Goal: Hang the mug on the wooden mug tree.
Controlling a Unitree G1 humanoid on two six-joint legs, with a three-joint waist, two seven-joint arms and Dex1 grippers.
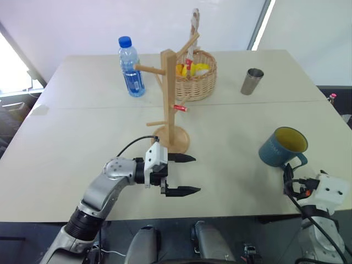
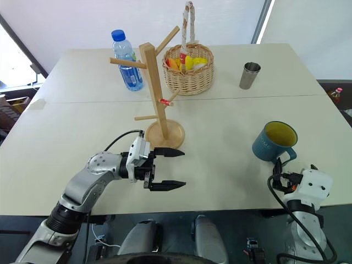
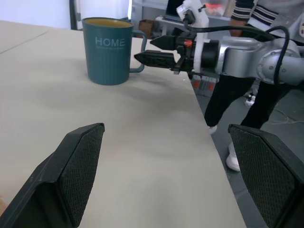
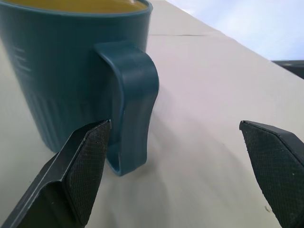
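The right claw (image 4: 171,166) gapes wide just short of the mug's handle (image 4: 133,104), holding nothing; the left claw (image 1: 184,175) also stands apart, empty, by the tree's (image 1: 170,99) base. If the right claw closes off-centre, it may shove the mug (image 1: 283,147) along the table (image 1: 71,148) or tip it. The mug stands upright near the table's right edge, dusty blue, yellow inside, lettered HOME.

Dusty-blue mug (image 1: 282,147), yellow inside
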